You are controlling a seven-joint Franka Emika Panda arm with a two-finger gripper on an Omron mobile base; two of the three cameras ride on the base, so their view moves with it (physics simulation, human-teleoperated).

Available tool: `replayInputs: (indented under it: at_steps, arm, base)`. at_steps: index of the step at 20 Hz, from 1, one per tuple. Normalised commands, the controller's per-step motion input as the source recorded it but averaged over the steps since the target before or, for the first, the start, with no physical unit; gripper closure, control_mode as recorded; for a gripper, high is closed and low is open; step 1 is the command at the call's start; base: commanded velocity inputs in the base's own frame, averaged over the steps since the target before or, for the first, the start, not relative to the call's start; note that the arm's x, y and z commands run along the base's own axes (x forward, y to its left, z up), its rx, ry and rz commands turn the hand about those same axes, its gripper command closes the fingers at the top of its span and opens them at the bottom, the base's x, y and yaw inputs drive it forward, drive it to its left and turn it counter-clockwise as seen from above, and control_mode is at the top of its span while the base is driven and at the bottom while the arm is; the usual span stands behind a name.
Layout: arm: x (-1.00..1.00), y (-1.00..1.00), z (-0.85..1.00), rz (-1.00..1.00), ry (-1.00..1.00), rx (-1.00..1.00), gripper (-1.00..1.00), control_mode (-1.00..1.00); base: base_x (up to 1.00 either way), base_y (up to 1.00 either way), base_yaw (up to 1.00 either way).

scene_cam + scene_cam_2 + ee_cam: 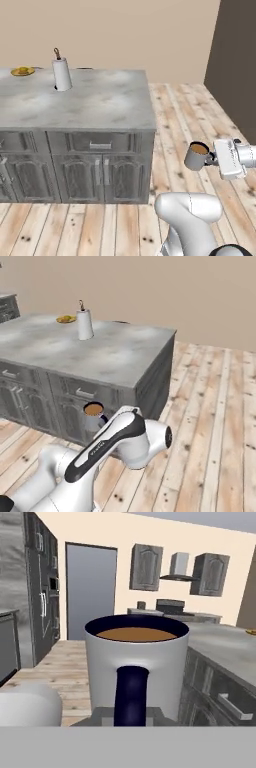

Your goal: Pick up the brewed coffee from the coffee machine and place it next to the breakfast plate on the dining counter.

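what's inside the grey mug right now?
The small grey metallic mug holds brown coffee, filling it close to the dark rim and level. The liquid covers the mug's bottom. The robot's hand carries it by the dark loop handle.

The dining counter (100,105) (marbled top) bears the breakfast plate (22,71) and a paper-towel roll (62,74).

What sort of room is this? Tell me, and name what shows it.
A kitchen, rendered: a marble-topped island with cabinets, a range hood over a stove between wall cabinets, a paper-towel roll, and a mug of coffee in the jaws.
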Motion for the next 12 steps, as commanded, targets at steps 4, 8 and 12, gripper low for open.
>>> replayInputs:
  at_steps: [4, 8, 12]
  arm:
    - [0.00, 0.00, 0.00, 0.00, 0.00, 0.00, 1.00, 1.00]
    - [0.00, 0.00, 0.00, 0.00, 0.00, 0.00, 1.00, 1.00]
    - [0.00, 0.00, 0.00, 0.00, 0.00, 0.00, 1.00, 1.00]
  base:
    - [0.69, -1.00, 0.29]
    - [0.93, -1.00, 0.20]
    - [1.00, -1.00, 0.14]
